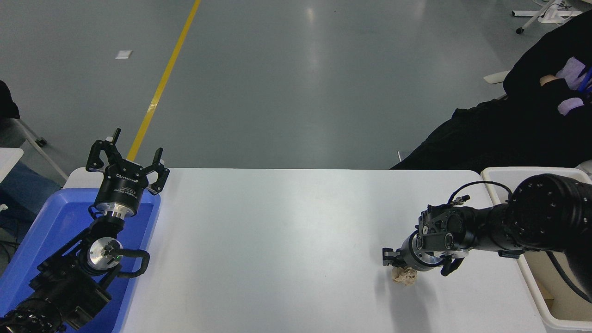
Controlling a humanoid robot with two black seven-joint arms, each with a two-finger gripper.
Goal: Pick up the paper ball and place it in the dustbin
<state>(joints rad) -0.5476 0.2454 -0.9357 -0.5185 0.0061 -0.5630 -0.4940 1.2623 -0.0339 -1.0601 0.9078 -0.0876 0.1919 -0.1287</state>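
Note:
The tan crumpled paper ball (404,275) lies on the white table (277,240) at the right. My right gripper (416,264) points down right over it, open, with one finger (387,257) left of the ball and the other at the right; the gripper body hides the ball's top. The cream-white dustbin (531,286) stands just off the table's right edge, partly behind my right arm. My left gripper (127,155) is parked open and empty at the lower left.
A shallow blue tray (41,222) sits at the table's left end under the left arm. A person in black clothing (522,125) sits at the far right. A yellow floor line (162,83) runs beyond the table.

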